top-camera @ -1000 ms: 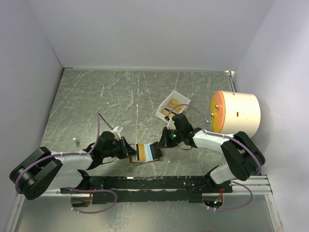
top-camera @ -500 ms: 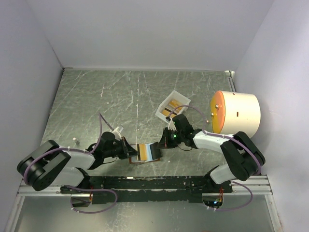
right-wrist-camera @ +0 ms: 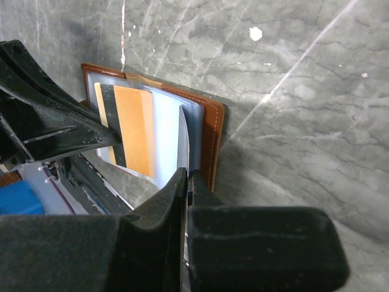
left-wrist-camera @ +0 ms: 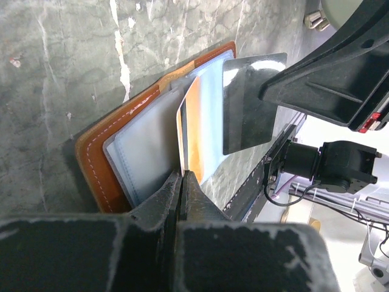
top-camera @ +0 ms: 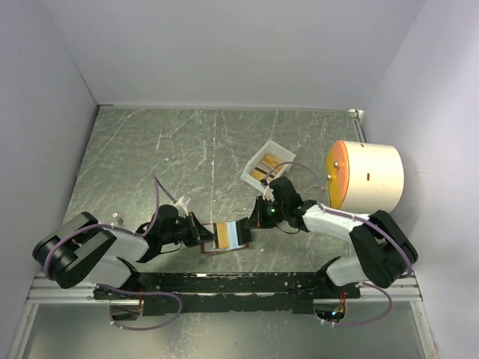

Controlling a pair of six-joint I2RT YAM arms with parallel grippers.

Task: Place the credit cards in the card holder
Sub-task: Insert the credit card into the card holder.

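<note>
Orange card (left-wrist-camera: 194,121) pinched by L claw (left-wrist-camera: 182,175); R claw (right-wrist-camera: 186,175) clamps dark card.

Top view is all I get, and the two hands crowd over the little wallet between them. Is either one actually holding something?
Observer: Yes. In the left wrist view, the left hand is pinched shut on the edge of an orange card, which stands on edge over the open wallet.
Visitor: And the other hand?
Observer: The right hand is pinching a dark card and holding it tilted at the edge of the wallet.
Visitor: Is the card plain orange?
Observer: No. Seen from the right wrist, it has a dark stripe along one side.
</note>
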